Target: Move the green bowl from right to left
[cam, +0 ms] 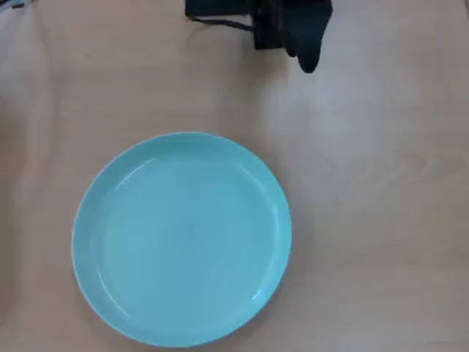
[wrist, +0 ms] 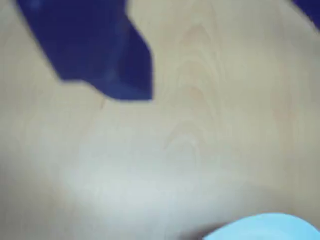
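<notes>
The green bowl [cam: 182, 238] is a wide, shallow, pale teal dish lying flat on the wooden table, left of centre and low in the overhead view. My black gripper [cam: 306, 60] sits at the top edge of that view, well above and to the right of the bowl, not touching it. The wrist view is blurred. It shows one dark finger [wrist: 100, 55] at the upper left and a sliver of the other at the top right corner, with bare table between them, so the gripper [wrist: 225, 50] is open and holds nothing. A bit of the bowl's rim [wrist: 265, 227] shows at the bottom.
The light wooden table [cam: 381, 220] fills both views. The arm's dark body [cam: 249, 15] runs along the top edge of the overhead view.
</notes>
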